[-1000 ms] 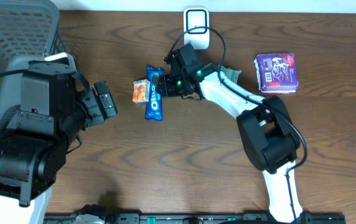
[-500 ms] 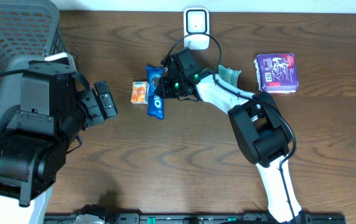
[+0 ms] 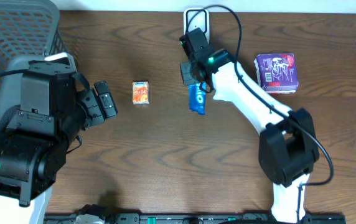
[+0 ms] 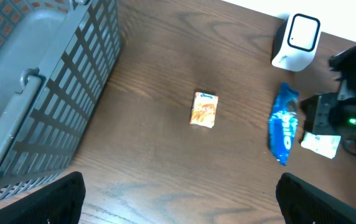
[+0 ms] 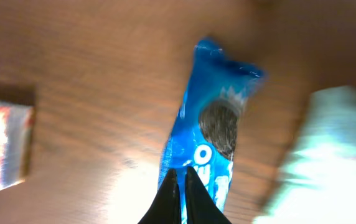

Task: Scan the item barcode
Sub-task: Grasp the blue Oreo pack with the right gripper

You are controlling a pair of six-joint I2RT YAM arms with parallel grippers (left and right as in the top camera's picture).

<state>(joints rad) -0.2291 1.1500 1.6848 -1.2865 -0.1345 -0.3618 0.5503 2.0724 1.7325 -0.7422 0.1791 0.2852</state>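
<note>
Swinging right since a second ago, the right gripper (image 5: 181,178) is pinching the blue cookie packet (image 3: 196,99) around its middle, jaws clamped, and holding it near the white scanner (image 3: 195,20). Farther left of the scanner, the orange box (image 3: 141,93) is lying alone and the left gripper (image 3: 106,99) is hanging wide open.

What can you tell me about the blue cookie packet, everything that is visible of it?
The blue cookie packet is a long, slim pouch of glossy plastic film, blue with white lettering and a picture of a dark sandwich cookie; its ends are crimped. The right gripper is shut on the middle. The packet is near the white scanner, between the small orange box and the purple pack, touching neither. Whether it rests on the table cannot be told.
</note>
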